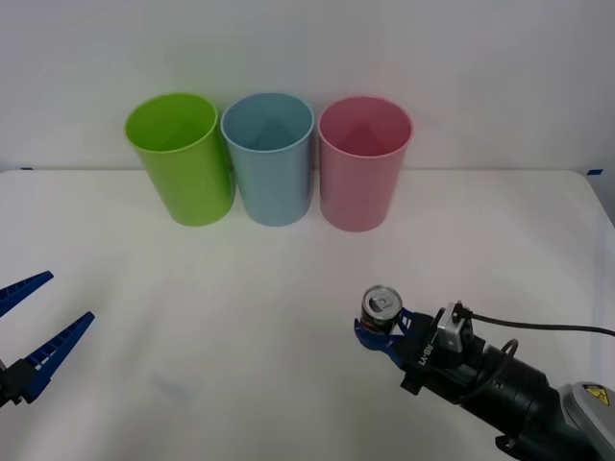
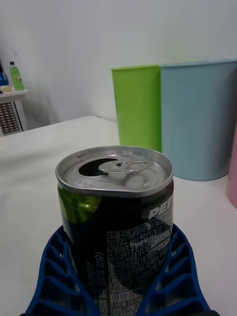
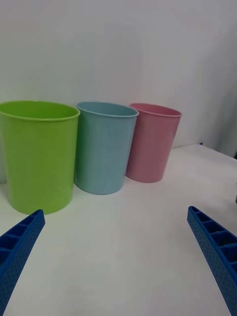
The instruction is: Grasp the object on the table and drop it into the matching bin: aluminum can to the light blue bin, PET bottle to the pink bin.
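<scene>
The aluminum can [image 1: 381,304], silver-topped with dark printed sides, stands upright on the white table [image 1: 240,317] at the front right. My right gripper [image 1: 379,327] is shut on it. In the right wrist view the blue ribbed fingers [image 2: 170,276] press against both sides of the can [image 2: 118,217]. At the back stand the light blue bin [image 1: 269,163] and, to its right, the pink bin [image 1: 363,173]. My left gripper [image 1: 69,296] hangs open at the front left, far from the can, with nothing between its fingers.
A lime green bin [image 1: 183,163] stands left of the light blue one, the three close together in a row by the back wall. Bare white tabletop lies between the can and the bins. The left wrist view faces all three bins over open table.
</scene>
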`<action>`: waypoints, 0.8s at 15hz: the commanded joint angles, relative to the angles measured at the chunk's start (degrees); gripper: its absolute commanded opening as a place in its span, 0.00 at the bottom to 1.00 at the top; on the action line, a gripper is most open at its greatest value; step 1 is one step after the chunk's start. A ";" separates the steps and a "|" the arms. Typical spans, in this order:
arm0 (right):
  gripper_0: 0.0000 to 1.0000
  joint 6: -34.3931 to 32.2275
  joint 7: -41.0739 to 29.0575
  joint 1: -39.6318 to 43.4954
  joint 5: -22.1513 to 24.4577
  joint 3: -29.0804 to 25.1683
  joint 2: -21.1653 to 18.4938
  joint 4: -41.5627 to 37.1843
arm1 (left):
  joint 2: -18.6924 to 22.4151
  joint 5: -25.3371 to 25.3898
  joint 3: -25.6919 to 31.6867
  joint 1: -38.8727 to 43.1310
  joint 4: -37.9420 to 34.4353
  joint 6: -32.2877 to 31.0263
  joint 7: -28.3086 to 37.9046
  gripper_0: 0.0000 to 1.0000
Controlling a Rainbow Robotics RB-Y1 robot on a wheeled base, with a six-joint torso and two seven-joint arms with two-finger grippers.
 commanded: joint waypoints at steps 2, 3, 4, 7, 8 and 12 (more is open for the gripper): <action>0.00 2.28 -8.35 0.65 -0.01 0.01 -1.33 -7.48 | 0.00 0.00 0.00 0.00 0.00 0.00 0.00 1.00; 0.00 3.08 -10.20 0.65 -0.01 0.01 -1.77 -9.41 | 0.00 0.00 0.00 0.00 0.00 0.00 0.00 1.00; 0.00 4.13 -11.87 0.65 0.08 0.01 -2.30 -11.43 | 0.00 0.00 0.00 0.00 0.00 0.00 0.00 1.00; 0.00 7.82 -16.00 0.48 -0.01 0.01 -4.32 -18.03 | 0.00 0.00 0.00 0.00 0.00 0.00 0.00 1.00; 0.00 9.32 -16.08 0.04 -0.01 0.01 -5.02 -19.70 | 0.00 0.00 0.00 0.00 0.00 0.00 0.00 1.00; 0.00 10.02 -17.93 -5.24 -0.01 -0.25 -5.99 -21.01 | 0.00 0.00 0.00 0.00 0.00 0.00 0.00 1.00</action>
